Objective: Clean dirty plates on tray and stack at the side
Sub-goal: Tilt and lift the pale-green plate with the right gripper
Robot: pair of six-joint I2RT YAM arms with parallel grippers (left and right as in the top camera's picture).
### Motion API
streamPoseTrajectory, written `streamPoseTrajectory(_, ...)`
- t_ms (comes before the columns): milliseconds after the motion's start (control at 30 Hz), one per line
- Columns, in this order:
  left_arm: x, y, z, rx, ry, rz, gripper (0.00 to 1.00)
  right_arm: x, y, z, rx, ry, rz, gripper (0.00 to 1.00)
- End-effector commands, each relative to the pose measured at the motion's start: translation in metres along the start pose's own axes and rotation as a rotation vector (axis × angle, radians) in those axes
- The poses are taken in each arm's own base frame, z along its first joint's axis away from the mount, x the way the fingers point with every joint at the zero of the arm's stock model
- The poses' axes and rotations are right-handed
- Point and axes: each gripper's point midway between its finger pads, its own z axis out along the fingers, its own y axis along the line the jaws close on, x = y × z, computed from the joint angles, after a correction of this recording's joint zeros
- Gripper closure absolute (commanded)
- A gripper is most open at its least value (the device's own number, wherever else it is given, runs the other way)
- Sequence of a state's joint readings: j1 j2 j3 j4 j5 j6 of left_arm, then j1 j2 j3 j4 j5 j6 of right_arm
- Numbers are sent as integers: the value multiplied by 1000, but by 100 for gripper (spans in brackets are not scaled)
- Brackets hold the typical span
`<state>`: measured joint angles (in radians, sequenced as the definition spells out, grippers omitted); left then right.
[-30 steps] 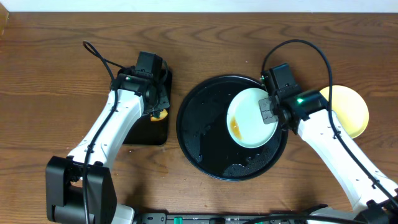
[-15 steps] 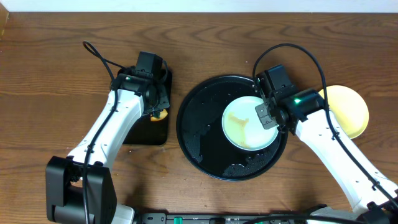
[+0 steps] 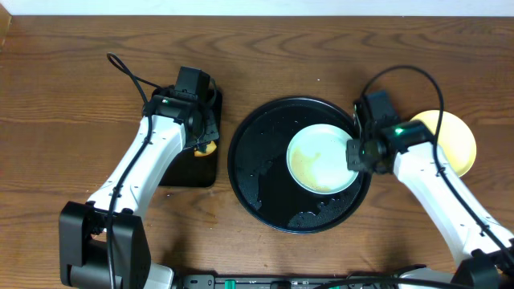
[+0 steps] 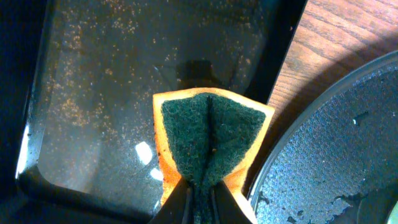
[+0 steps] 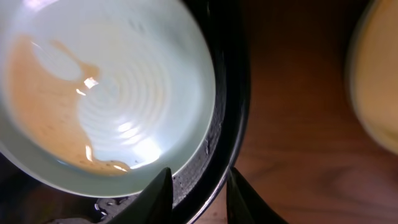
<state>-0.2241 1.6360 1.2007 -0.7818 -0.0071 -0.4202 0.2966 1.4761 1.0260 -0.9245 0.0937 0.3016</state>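
A pale mint plate (image 3: 321, 158) smeared with brown lies flat on the right half of the round black tray (image 3: 259, 164). My right gripper (image 3: 358, 152) stands open at the tray's right rim, just off the plate's edge. In the right wrist view the plate (image 5: 106, 93) fills the upper left, and the open right gripper (image 5: 198, 186) straddles the tray rim (image 5: 235, 93) with nothing held. A pale yellow plate (image 3: 451, 143) rests on the table to the right. My left gripper (image 4: 199, 202) is shut on an orange sponge with a green pad (image 4: 208, 137).
A rectangular black tray (image 3: 189, 172), speckled and wet (image 4: 112, 74), lies left of the round tray, under the left gripper (image 3: 204, 143). The round tray's textured edge (image 4: 336, 155) shows beside it. The yellow plate's edge (image 5: 379, 81) is near the right arm. Bare wooden table surrounds them.
The mint plate, held tilted by my right gripper a second ago, now lies flat on the round tray. The right gripper has opened and drawn back to the right. The left arm is still.
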Motion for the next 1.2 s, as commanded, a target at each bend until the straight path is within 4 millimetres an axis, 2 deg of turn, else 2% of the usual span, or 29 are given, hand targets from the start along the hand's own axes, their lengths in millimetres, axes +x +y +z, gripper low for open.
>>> streamPoseTrajectory(0,-1,3,-4,-8,-13,6,92,19,1,17,-43,45,91,74)
streamPoseTrajectory(233,-1,3,-4,-9,-12,5,92,40,2,48,-63,57,184,72)
streamPoseTrajectory(367,-1,3,-4,-9,-12,5,92,44,3,59,-70,39,239,67)
streamPoseTrajectory(600,-1,3,-4,-9,-12,5,92,48,3,77,-92,-2,351,69)
streamPoseTrajectory(667,-1,4,-4,-9,-12,5,92,46,5,81,-106,-26,353,72)
streamPoseTrajectory(767,-1,4,-4,-9,-12,5,92,43,7,82,-122,-44,352,87)
streamPoseTrajectory(867,-1,3,-4,-9,-12,5,92,37,10,82,-137,-67,352,97)
streamPoseTrajectory(1033,-1,3,-4,-8,-12,5,92,27,12,80,-155,-104,353,99)
streamPoseTrajectory(1167,-1,3,-4,-8,-12,5,92,14,16,74,-168,-151,274,99)
